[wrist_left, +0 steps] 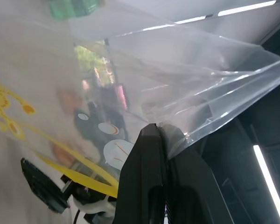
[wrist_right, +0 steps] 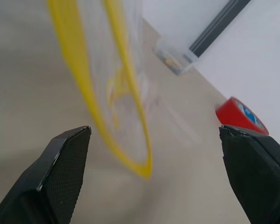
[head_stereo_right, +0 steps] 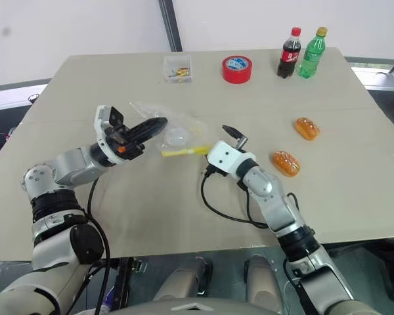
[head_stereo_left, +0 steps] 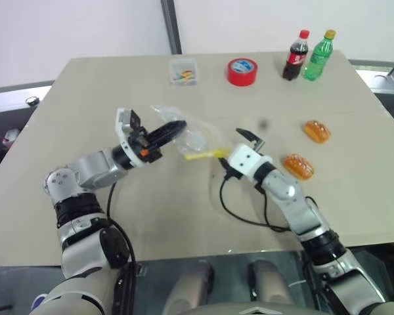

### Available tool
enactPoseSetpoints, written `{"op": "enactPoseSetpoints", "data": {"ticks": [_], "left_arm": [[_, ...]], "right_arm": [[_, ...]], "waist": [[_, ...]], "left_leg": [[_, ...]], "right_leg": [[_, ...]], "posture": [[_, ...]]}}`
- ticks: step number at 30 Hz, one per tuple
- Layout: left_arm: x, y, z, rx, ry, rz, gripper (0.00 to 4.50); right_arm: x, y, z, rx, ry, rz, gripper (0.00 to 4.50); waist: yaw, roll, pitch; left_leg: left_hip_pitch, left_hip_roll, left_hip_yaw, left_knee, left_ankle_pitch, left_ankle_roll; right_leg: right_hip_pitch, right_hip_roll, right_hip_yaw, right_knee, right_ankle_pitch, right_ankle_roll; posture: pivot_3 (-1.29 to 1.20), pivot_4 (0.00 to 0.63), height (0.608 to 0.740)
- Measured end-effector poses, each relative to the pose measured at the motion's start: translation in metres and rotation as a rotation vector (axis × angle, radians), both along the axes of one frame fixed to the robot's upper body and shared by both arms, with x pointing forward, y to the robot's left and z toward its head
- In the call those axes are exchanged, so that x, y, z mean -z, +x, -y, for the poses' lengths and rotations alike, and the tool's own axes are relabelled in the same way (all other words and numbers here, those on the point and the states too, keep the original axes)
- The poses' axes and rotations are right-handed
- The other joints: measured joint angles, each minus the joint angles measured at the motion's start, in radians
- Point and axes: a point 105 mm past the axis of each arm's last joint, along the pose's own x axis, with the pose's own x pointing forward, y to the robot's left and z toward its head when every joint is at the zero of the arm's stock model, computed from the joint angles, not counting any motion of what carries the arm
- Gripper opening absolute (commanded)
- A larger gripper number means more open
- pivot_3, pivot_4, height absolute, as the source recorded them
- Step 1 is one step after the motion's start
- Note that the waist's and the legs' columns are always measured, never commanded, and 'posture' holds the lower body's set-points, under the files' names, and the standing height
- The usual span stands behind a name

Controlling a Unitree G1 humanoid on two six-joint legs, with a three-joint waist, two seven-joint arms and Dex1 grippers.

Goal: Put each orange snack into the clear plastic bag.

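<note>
Overhead, on the tan bench [head_stereo_left: 184,216], the left claw [head_stereo_left: 173,129] is clenched on the clear plastic bag [head_stereo_left: 194,138], lifted mid-frame with its yellow seal strip [head_stereo_left: 203,155] hanging low. The right claw [wrist_right: 154,177] gapes, released, at the bag's mouth. Both orange snacks [head_stereo_left: 298,166] [head_stereo_left: 316,131] lie at right of frame, well apart from the bag, which looks empty. Likely trouble: the limp film could sag shut or slip from the pinch. A small clear box [head_stereo_left: 184,71] at upper centre holds coloured bits.
</note>
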Motion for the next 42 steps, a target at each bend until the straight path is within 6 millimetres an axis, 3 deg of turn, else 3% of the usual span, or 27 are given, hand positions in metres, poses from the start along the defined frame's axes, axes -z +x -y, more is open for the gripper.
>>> {"op": "enactPoseSetpoints", "data": {"ticks": [4,5,7,11,14,15,22,25,30,34,37,42], "left_arm": [[0.001,-0.001,0.002,-0.015,-0.008,-0.013,0.09],[0.000,-0.001,0.001,-0.024,-0.014,-0.011,0.00],[-0.003,-0.002,-0.002,-0.046,-0.031,-0.007,0.00],[-0.005,-0.004,-0.005,-0.076,-0.036,-0.002,0.00],[-0.006,-0.004,-0.005,-0.086,-0.039,0.002,0.00],[-0.005,-0.004,-0.006,-0.095,-0.037,0.002,0.00],[0.009,-0.004,0.001,-0.170,0.117,0.008,0.00],[0.018,-0.004,0.004,-0.235,0.282,0.081,0.87],[0.028,-0.009,0.001,-0.348,0.706,0.296,3.14],[0.027,-0.027,0.011,-0.363,1.115,0.706,3.14],[0.016,-0.045,0.034,-0.339,1.171,0.915,3.14],[0.017,-0.041,0.041,-0.373,1.441,1.142,3.14]], "right_arm": [[-0.007,0.009,-0.014,-0.006,0.040,0.007,4.50],[-0.011,0.013,-0.019,-0.007,0.049,0.015,3.99],[-0.019,0.020,-0.028,-0.017,0.083,0.033,3.45],[-0.015,0.027,-0.028,-0.011,0.109,0.011,1.47],[-0.019,0.029,-0.023,-0.005,0.125,0.026,0.26],[-0.021,0.030,-0.019,-0.001,0.127,0.034,0.06],[-0.038,0.041,0.003,-0.006,0.031,0.085,0.06],[-0.054,0.051,0.016,-0.014,-0.037,0.108,0.00],[-0.064,0.074,0.045,0.024,-0.151,0.057,0.00],[-0.069,0.084,0.043,0.005,-0.205,-0.019,0.00],[-0.066,0.091,0.041,0.009,-0.254,-0.084,0.00],[-0.060,0.094,0.030,0.007,-0.266,-0.163,0.00]], "waist": [[0.000,0.000,0.000],[-0.001,0.000,0.000],[0.003,-0.001,-0.001],[0.004,-0.002,-0.001],[0.003,-0.002,-0.001],[0.003,-0.002,-0.001],[0.003,-0.002,-0.001],[0.002,-0.002,-0.001],[0.003,-0.002,-0.001],[0.000,-0.002,0.000],[0.006,-0.002,0.001],[0.006,-0.002,0.001]], "left_leg": [[0.001,0.003,0.001,0.000,0.000,-0.001],[0.001,0.004,0.002,0.000,0.000,-0.001],[0.001,0.004,0.003,0.000,0.000,-0.001],[0.001,0.003,0.003,0.000,0.000,-0.001],[0.001,0.004,0.003,0.000,0.000,-0.001],[0.001,0.004,0.003,0.000,0.000,-0.001],[0.001,0.004,0.006,-0.001,0.000,-0.001],[0.001,0.004,0.009,-0.002,0.000,-0.001],[0.001,0.006,0.013,-0.005,0.000,-0.001],[0.002,0.009,0.021,-0.011,0.000,0.000],[0.001,0.010,0.021,-0.012,0.000,0.000],[0.000,0.011,0.024,-0.014,0.000,0.000]], "right_leg": [[0.000,0.001,0.003,0.001,0.001,-0.001],[0.000,0.001,0.004,0.001,0.001,-0.002],[0.000,0.003,0.005,0.000,0.001,-0.002],[0.000,0.003,0.005,0.000,0.001,-0.002],[-0.001,0.004,0.004,0.000,0.001,-0.002],[-0.001,0.004,0.004,0.000,0.001,-0.002],[-0.002,0.004,0.005,0.000,0.001,-0.002],[-0.003,0.005,0.007,0.000,0.001,-0.002],[-0.004,0.006,0.010,-0.002,0.001,-0.002],[-0.007,0.007,0.017,-0.006,0.003,-0.004],[-0.008,0.008,0.018,-0.008,0.003,-0.004],[-0.011,0.010,0.020,-0.008,0.003,-0.005]], "posture": [[0.00,0.150,0.740],[0.00,0.150,0.740],[0.00,0.150,0.740],[0.00,0.150,0.740],[0.00,0.150,0.740],[0.00,0.150,0.740],[0.00,0.150,0.740],[0.00,0.150,0.740],[0.00,0.150,0.740],[0.00,0.150,0.740],[0.00,0.150,0.740],[0.00,0.150,0.740]]}}
